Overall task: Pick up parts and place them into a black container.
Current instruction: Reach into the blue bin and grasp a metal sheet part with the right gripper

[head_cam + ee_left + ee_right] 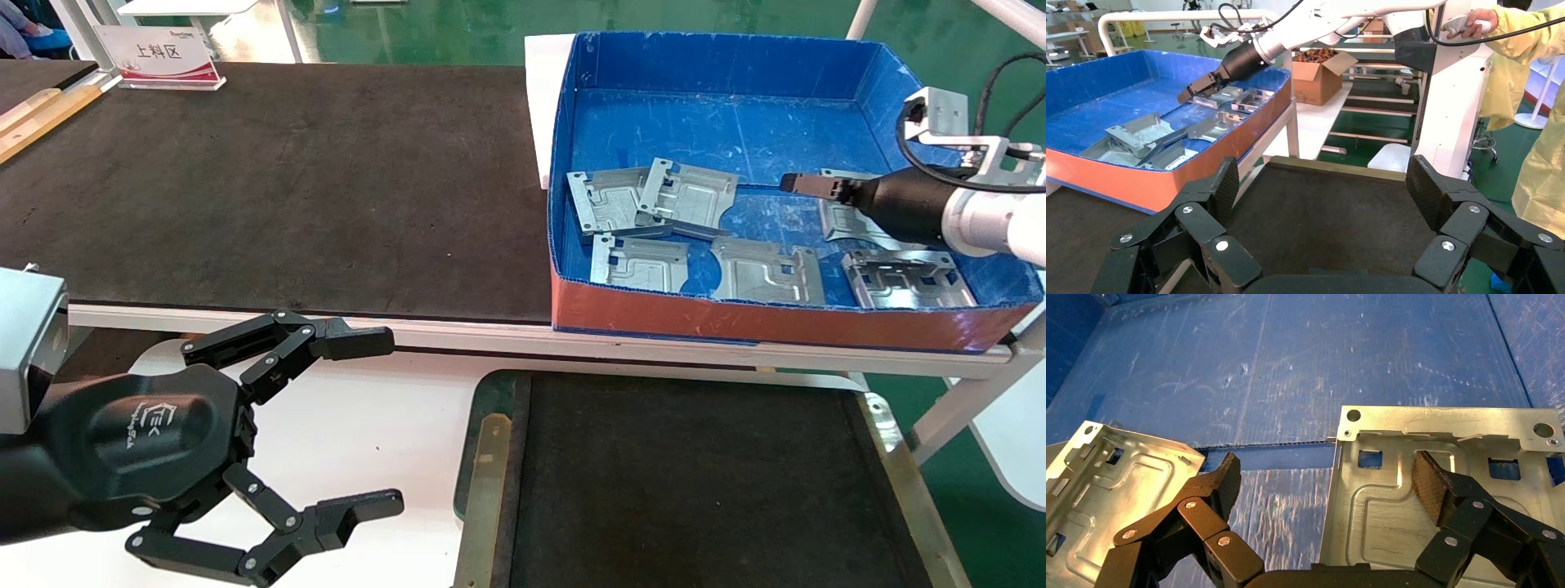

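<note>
The left gripper (380, 425), matte black with linked fingers spread wide, hangs over the white table (368, 433); its body carries a small embossed logo, too small to read. Just right of it lies the black container (695, 482), matte floor, green rim, brass side strips, its near end cut off. Behind, a sign (159, 55) reads "上料区". Farther right, the right gripper (1324, 478), fingers parted, hovers in the blue box (719, 61) above embossed silver parts (641, 263), one (1438, 496) partly hidden beneath it.
</note>
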